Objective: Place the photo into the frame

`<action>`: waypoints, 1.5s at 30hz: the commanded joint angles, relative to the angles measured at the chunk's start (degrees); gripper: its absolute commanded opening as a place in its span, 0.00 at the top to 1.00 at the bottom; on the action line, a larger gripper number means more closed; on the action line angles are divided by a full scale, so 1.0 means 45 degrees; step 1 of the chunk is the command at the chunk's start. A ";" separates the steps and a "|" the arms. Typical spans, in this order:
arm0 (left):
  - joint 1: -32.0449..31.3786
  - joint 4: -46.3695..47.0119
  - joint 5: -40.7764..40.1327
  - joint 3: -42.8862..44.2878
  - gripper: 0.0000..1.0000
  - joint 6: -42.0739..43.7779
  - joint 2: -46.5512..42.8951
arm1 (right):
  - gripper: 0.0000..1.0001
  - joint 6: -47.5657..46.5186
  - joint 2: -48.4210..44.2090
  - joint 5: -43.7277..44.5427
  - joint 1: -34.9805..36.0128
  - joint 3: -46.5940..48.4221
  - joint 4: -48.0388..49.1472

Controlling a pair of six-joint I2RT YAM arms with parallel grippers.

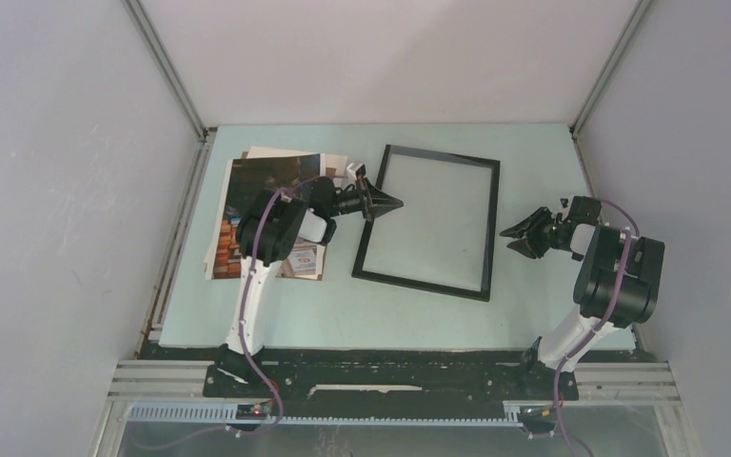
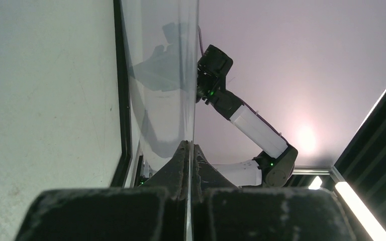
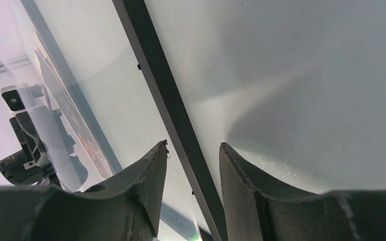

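Observation:
The black frame (image 1: 488,228) lies flat in the middle of the table. My left gripper (image 1: 392,203) is shut on the left edge of the frame's clear pane (image 2: 161,65). In the left wrist view the gripper (image 2: 188,146) pinches the pane edge-on, raised off the frame's black edge (image 2: 124,100). The photo (image 1: 259,177), dark with coloured stripes, lies at the far left, partly hidden under my left arm. My right gripper (image 1: 514,237) is open and empty at the frame's right edge. In the right wrist view the gripper (image 3: 193,146) has its jaws just outside the frame bar (image 3: 153,63).
A white sheet (image 1: 281,153) sticks out behind the photo, and a small printed card (image 1: 303,259) lies by its near corner. Enclosure walls and metal rails (image 1: 183,95) border the pale green table top (image 1: 533,171) on three sides.

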 commanded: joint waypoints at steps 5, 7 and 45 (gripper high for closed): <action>-0.0008 -0.0146 0.0088 0.0922 1.00 0.0307 0.0288 | 0.49 0.0057 -0.0028 -0.0115 0.0095 -0.0040 0.0244; -0.0018 -0.0505 0.0090 0.0980 1.00 0.0595 0.0234 | 0.49 0.0051 -0.0034 -0.0121 0.0105 -0.0040 0.0274; 0.0057 -1.0033 -0.1249 0.1165 0.63 0.8287 -0.2427 | 0.50 0.0125 0.0040 -0.0310 0.0314 -0.0040 0.0361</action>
